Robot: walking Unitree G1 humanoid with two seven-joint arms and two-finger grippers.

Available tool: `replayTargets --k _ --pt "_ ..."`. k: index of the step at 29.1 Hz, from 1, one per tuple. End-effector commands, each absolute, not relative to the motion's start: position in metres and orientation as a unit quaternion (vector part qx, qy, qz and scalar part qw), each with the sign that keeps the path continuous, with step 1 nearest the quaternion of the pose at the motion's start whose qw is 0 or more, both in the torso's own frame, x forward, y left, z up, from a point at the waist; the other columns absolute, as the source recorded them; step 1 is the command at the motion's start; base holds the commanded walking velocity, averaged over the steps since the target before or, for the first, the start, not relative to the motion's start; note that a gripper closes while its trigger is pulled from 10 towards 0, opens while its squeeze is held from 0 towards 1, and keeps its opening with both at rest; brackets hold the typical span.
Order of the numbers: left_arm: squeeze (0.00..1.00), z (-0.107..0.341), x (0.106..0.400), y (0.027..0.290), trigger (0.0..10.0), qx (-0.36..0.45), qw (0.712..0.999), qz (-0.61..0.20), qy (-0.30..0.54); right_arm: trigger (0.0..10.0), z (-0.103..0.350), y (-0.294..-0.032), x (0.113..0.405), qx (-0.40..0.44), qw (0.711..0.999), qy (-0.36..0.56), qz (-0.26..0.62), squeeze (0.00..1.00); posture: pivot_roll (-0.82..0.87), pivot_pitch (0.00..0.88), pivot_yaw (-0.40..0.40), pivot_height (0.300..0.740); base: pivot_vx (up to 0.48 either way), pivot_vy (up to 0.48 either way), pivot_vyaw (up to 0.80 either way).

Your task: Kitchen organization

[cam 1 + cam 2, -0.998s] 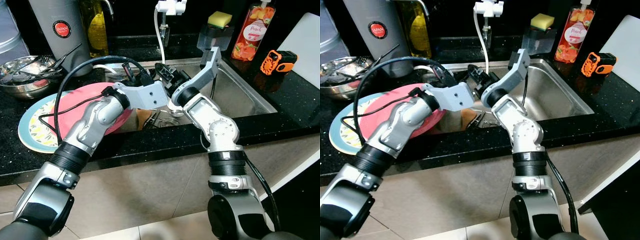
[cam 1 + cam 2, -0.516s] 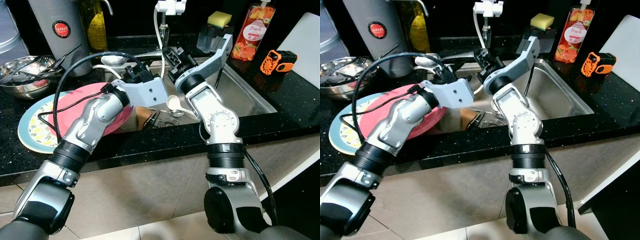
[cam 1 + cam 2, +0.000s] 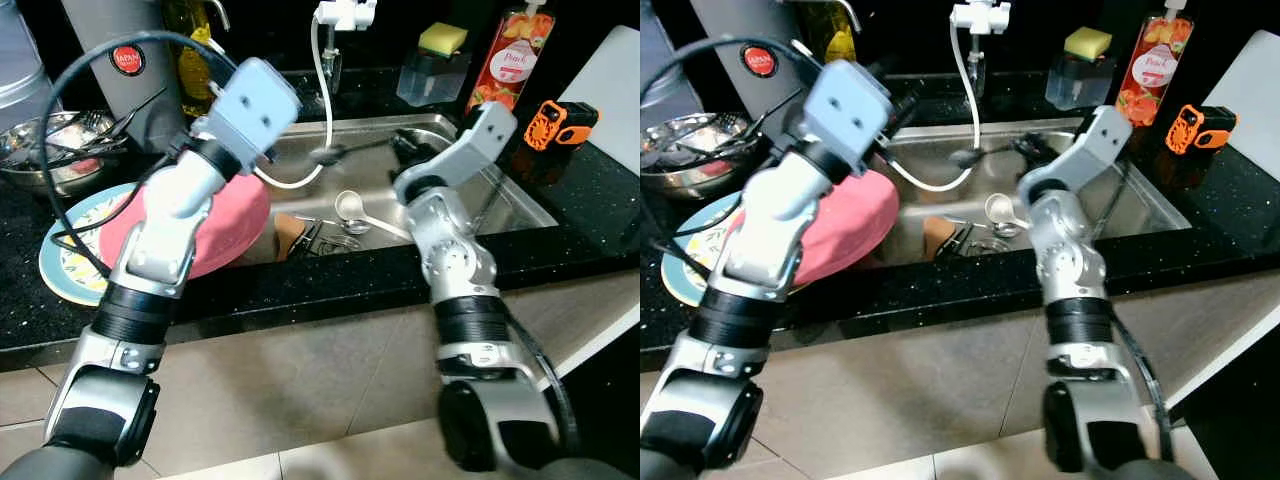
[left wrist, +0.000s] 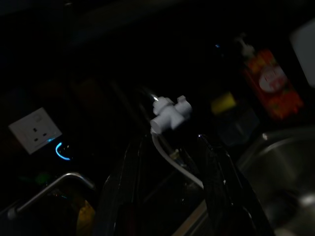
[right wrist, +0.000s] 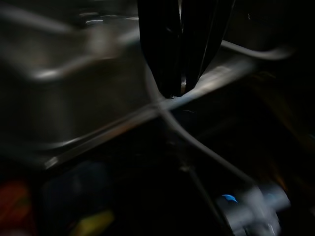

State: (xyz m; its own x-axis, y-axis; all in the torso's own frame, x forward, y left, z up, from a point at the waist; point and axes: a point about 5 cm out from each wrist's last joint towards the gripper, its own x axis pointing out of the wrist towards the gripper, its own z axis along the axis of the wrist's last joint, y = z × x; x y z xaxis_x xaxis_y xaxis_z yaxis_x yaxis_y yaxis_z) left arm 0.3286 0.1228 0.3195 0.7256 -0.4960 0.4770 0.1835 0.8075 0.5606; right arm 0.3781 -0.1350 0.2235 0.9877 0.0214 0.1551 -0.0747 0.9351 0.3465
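My right gripper (image 3: 401,146) hangs over the steel sink (image 3: 505,190), shut on the thin handle of a dark metal spoon (image 3: 328,155) whose bowl points left, toward the white hose. In the right wrist view the fingertips (image 5: 170,88) pinch that handle. My left arm is raised above the sink's left rim with its grey wrist box (image 3: 256,98) on top. My left gripper (image 4: 170,142) is open and holds nothing, aimed at the white tap head (image 4: 169,112). A white ladle (image 3: 347,206) and other utensils lie in the sink.
A pink plate (image 3: 225,225) lies on a patterned plate (image 3: 70,275) left of the sink. Behind them stand a steel bowl of cutlery (image 3: 45,150), a grey flask (image 3: 125,60) and an oil bottle (image 3: 190,50). A sponge holder (image 3: 440,70), peach soap bottle (image 3: 510,50) and orange gadget (image 3: 560,125) stand at the right.
Both arms have moved apart. The left arm rose. The right arm swung right and now holds a spoon above the basin.
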Motion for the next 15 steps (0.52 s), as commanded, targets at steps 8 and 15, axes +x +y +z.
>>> replayTargets --k 8,15 --pt "0.00 0.315 0.321 0.132 10.0 0.173 0.925 -0.149 -0.304 10.0 0.174 -0.101 0.370 0.042 0.990 0.013 0.133 0.00 0.20 0.000 -0.029 0.740 0.000 0.000 0.00" --pt "0.00 0.307 0.316 0.140 10.0 0.177 0.933 -0.109 -0.293 10.0 0.163 -0.091 0.365 -0.004 0.988 0.018 0.156 0.27 0.21 0.000 -0.032 0.740 0.000 0.000 0.00"
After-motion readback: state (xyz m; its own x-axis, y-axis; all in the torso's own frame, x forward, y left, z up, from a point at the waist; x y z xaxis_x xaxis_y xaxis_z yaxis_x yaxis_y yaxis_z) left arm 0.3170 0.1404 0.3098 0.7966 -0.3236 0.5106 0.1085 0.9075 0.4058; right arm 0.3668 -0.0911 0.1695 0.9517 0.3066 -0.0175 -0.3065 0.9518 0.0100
